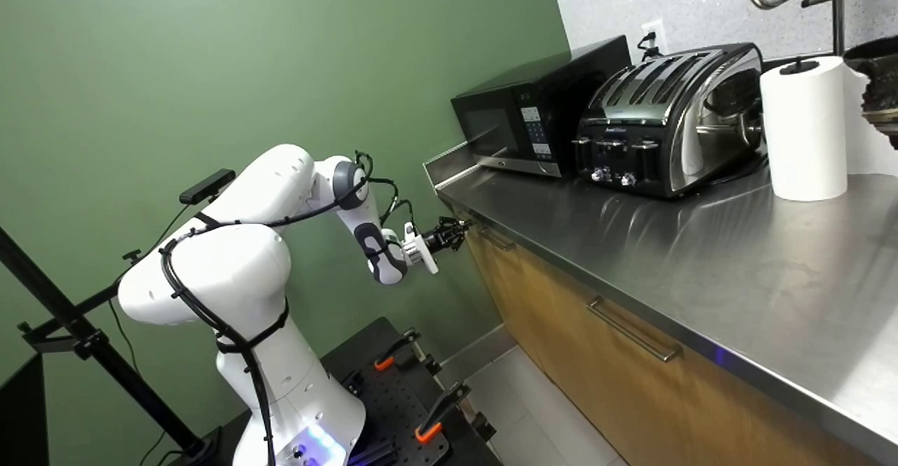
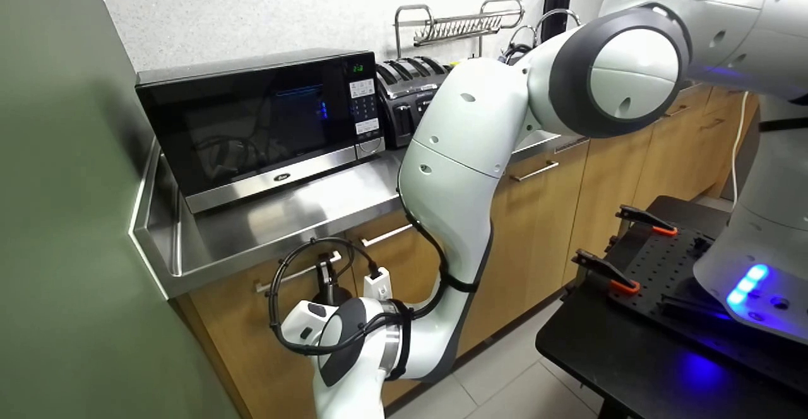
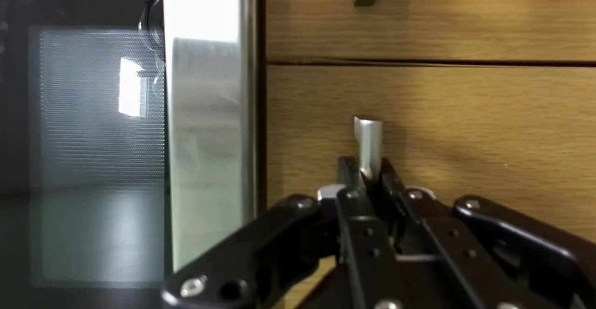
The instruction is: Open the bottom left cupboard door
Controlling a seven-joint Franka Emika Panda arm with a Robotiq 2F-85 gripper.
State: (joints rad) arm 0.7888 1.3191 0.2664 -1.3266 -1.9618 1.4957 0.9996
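Grey stainless-steel surface [image 1: 736,255]: a countertop with its left edge raised beside the flat green wall [image 1: 210,66].
Flat light-brown wooden cupboard door [image 2: 246,330]: hung below the surface's front edge, at the left corner; its face looked roughly level with the light-brown wooden panel [image 3: 489,16] next to it.
Silver metal bar handle [image 3: 370,144]: ran along the door's top, just under the front edge.
Black jointed metal claw [image 3: 369,171]: was closed on that handle near its right-hand end, a finger on each side.
White jointed arm [image 1: 238,255]: stood in front of the surface, its wrist [image 2: 350,340] opposite the left corner, hiding much of the claw in an exterior view.
Black and silver box-shaped microwave [image 2: 252,135]: stood at the left end of the surface, set back from the front edge.
Black and chrome toaster [image 1: 652,136]: stood just beside the microwave, toward the back edge.
White cylindrical paper roll [image 1: 807,132]: stood upright near the back edge, past the toaster from the left corner.
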